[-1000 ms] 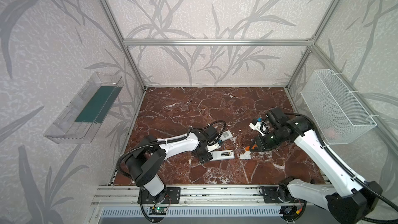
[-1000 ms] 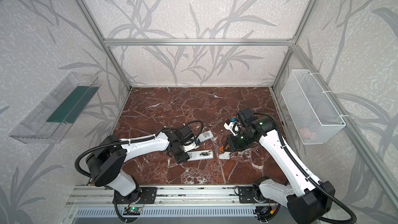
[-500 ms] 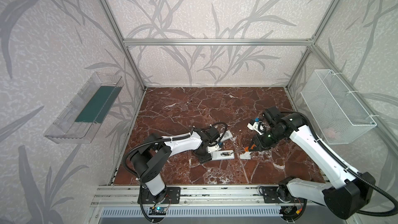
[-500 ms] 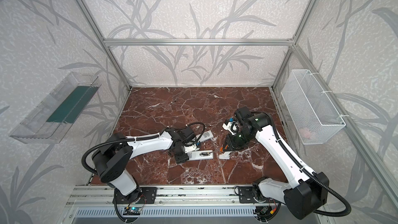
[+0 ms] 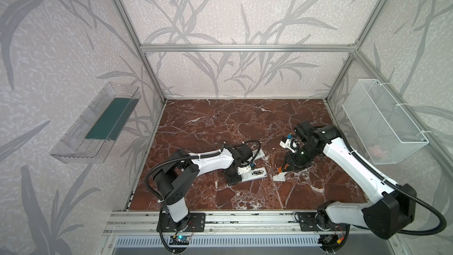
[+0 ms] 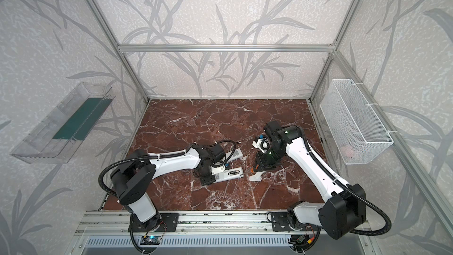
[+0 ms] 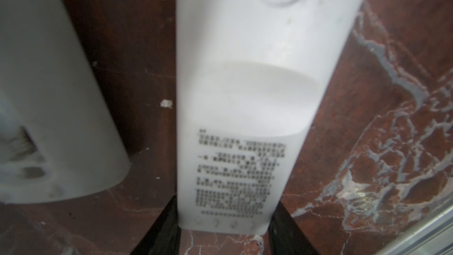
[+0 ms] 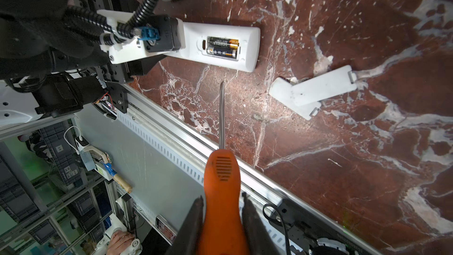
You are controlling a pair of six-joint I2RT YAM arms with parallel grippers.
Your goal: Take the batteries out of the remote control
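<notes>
The left arm lies low, reaching from the front-left corner of the desk point(image 5: 245, 123) toward the middle of its front edge, wrist bent down. The left gripper point(image 7: 226, 202) straddles one end of the remote control point(image 8: 250, 47), a black finger just beside each long side. They already pinch it.

The right arm rises from the front-right corner and folds inward, wrist tipped down. The right gripper point(image 8: 222, 198) is pressed onto the orange handle of a screwdriver point(image 8: 221, 175), whose tip hangs over bare desk, near the remote control but apart from it.

The batteries point(image 8: 221, 51) lie side by side in the open bay at the remote control's far end, away from the left gripper and just beyond the screwdriver tip.

There are two batteries in the bay and two white covers point(image 8: 323, 85), overlapping on the desk beside the remote control's bay end. A second remote point(image 5: 259, 154) lies just behind the left wrist, which makes two remotes.
</notes>
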